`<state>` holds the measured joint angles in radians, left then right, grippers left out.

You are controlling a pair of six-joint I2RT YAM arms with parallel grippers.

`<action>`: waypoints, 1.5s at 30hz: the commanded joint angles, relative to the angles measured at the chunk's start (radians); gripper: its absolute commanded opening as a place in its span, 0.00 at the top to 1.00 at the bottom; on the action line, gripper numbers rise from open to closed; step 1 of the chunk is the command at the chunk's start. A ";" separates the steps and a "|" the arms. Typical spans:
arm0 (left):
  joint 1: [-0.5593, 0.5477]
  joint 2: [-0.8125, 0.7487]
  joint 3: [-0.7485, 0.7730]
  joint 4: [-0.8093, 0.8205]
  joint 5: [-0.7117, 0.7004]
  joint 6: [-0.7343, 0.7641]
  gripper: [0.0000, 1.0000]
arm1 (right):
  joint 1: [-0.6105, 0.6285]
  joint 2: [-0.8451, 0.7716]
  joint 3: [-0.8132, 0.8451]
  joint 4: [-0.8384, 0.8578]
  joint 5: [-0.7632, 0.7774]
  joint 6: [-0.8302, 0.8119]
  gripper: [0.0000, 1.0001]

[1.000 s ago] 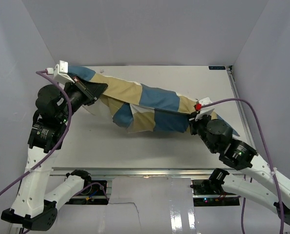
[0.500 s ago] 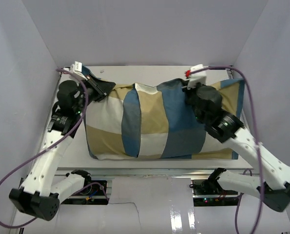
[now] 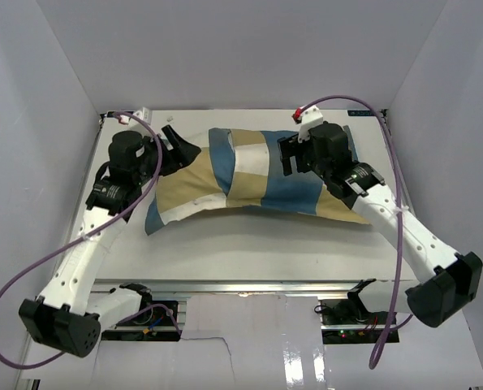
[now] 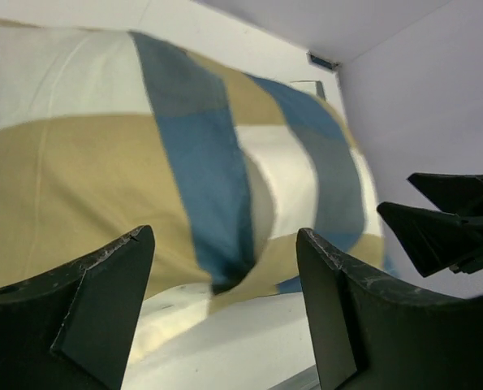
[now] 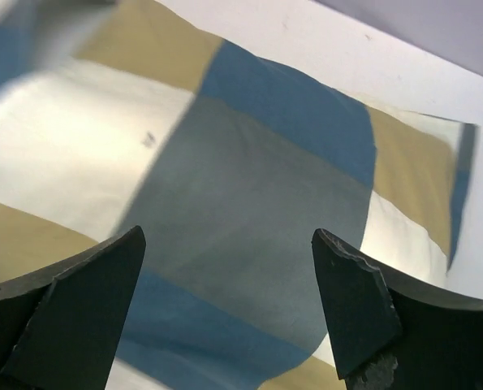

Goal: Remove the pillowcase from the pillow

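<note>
- Pillowcase [image 3: 249,175] lies bulging across the far half of the counter [image 3: 249,244].
- Left gripper [image 4: 225,234] hovers at its left end, fingers apart, holding nothing.
- Right gripper [image 5: 229,234] hangs above a blue block, likewise spread and empty.
- Purple cables [image 3: 347,100] loop from both wrists.

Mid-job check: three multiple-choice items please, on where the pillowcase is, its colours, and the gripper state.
1. The pillowcase lies: A on the table; B over the right arm; C off the near edge.
2. Its blocks are: A red, green; B blue, tan, cream; C all black.
3. The left gripper and right gripper are: A both shut on fabric; B one shut; C both open.
1A, top view shows it resting there; 2B, seen in every view; 3C, wrist views show fingers apart, nothing between.
</note>
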<state>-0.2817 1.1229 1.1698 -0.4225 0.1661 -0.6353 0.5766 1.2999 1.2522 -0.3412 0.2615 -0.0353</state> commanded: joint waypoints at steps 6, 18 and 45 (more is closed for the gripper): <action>-0.016 -0.251 -0.267 -0.004 -0.050 -0.001 0.19 | 0.130 -0.185 -0.148 0.143 -0.218 0.215 0.10; -0.059 -0.190 -0.506 0.111 -0.197 -0.006 0.17 | 0.307 0.143 -0.094 0.243 -0.027 0.304 0.09; -0.293 -0.147 -0.299 0.070 -0.210 -0.006 0.21 | 0.322 -0.326 -0.684 0.444 0.180 0.449 0.92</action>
<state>-0.5026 0.9432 0.7582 -0.3088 0.0360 -0.6468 0.8848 1.0267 0.6109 0.0257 0.4808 0.3756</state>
